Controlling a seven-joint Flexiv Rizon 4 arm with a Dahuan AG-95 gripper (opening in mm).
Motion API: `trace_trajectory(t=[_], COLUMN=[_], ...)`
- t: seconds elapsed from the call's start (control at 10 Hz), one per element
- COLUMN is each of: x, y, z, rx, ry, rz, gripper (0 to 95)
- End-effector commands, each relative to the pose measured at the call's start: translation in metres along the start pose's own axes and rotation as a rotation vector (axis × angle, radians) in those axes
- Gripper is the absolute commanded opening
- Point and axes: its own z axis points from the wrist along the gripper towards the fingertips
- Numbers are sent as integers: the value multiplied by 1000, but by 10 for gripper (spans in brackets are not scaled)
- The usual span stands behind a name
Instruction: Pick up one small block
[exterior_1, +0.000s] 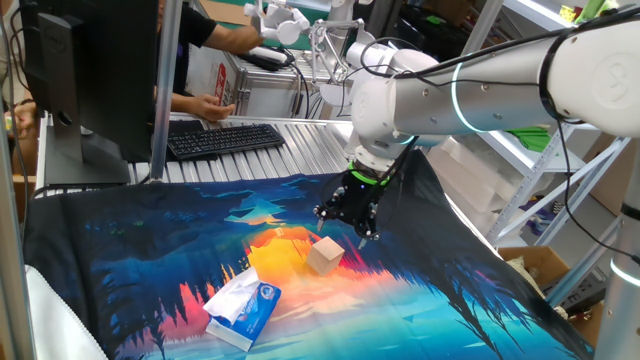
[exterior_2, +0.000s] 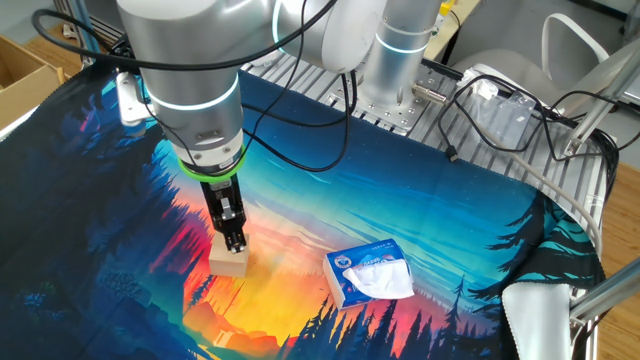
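on the table lies a printed sunset cloth (exterior_1: 150, 260), and over its orange patch the robot arm (exterior_1: 480, 90) reaches down. beside that patch rests a white and blue tissue pack (exterior_2: 368, 273), apart from everything else. the gripper (exterior_1: 342, 222) hangs with fingers spread, tips just above and at the small block (exterior_1: 325, 256), which sits on the cloth, not lifted.

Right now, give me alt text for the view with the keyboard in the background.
A robot gripper hangs open just above a small wooden block on a colourful printed cloth. A tissue pack lies nearer the camera, left of the block; a keyboard sits behind the cloth.
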Motion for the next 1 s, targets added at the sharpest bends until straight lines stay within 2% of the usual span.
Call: trace_trajectory(t=[0.1,0.7,1.0], x=[0,0,-2], y=[0,1,10], z=[0,1,12], rx=[-1,1,8], ry=[2,3,-6], rz=[-4,0,17], gripper=[950,950,950])
